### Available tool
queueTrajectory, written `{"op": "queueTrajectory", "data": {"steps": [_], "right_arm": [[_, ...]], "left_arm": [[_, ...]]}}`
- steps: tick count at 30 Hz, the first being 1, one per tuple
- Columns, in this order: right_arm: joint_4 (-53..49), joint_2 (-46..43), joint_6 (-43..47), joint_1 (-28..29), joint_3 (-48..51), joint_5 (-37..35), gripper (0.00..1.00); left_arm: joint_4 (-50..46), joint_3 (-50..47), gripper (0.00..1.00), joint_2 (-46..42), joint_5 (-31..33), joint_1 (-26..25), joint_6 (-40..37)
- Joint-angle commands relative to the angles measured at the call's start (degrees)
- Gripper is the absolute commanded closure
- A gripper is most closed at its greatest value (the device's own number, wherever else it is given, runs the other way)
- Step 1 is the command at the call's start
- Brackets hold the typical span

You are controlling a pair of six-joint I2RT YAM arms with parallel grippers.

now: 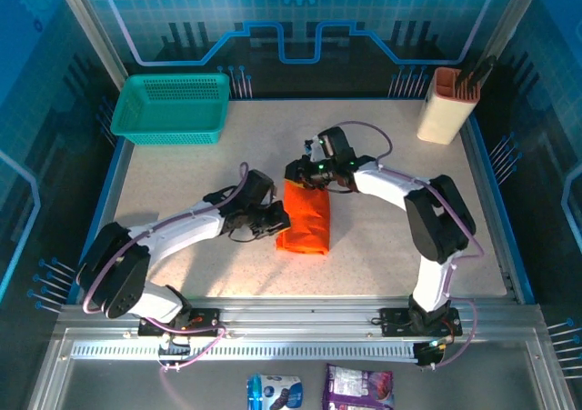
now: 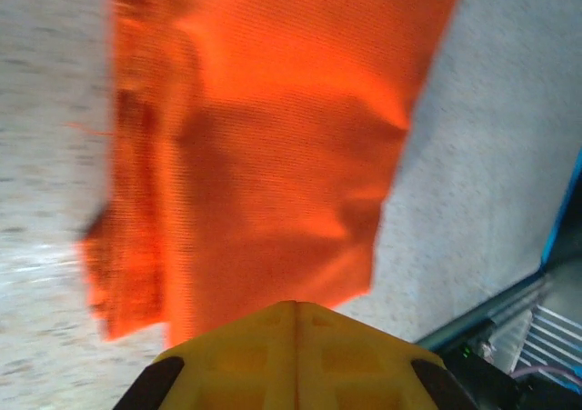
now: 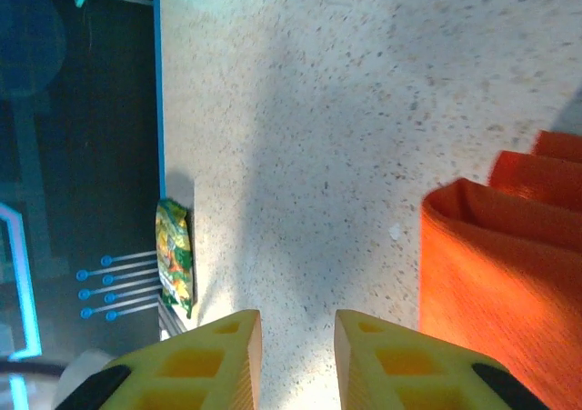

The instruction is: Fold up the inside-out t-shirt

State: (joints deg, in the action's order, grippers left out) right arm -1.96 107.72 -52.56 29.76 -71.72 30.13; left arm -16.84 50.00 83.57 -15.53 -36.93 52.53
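Nearest, below the front rail, 2 snack packets (image 1: 314, 391) lie side by side. Both are cut off by the frame bottom and the print is too small to read. On the rail sit the bases of the 2 arms, 1 gripper each. The left gripper (image 2: 296, 306) has its yellow fingers pressed tight together w/ only a thin seam btw them. The tips sit at the near edge of the t-shirt (image 1: 306, 217), but the fingers' own bulk hides the contact, so can't tell if any cloth is nipped. There is 1 t-shirt, orange-red, folded to a narrow oblong near the middle of the table (image 1: 391, 246). From the top cam its left edge is partly covered by the left wrist. In the left wrist view it's blurred on the left side and cut off at the top. The right gripper (image 3: 297, 325) has its fingers parted, w/ bare speckled table showing btw them and nothing held. The shirt lies just beside its right finger, stacked fold layers visible, cut off by the frame's right edge. Can't tell if cloth and finger touch. From above, this gripper is at the shirt's far left corner, tips hidden under the wrist. At the table's edge in the right wrist view lies 1 green packet (image 3: 175, 265), label unreadable. Farthest back are 1 teal mesh basket (image 1: 171, 108) at the far left corner and 1 beige holder (image 1: 444, 110) at the far right, w/ dark sticks inside too dim to count.
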Motion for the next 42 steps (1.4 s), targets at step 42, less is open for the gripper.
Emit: {"op": "queueTrajectory", "data": {"steps": [42], "right_arm": [[-18.07,-13.24,16.29,-3.98,20.0,9.41,0.73]], "left_arm": [[-3.84,11.97,0.92,13.13,-4.75,-1.59,-5.32]]}}
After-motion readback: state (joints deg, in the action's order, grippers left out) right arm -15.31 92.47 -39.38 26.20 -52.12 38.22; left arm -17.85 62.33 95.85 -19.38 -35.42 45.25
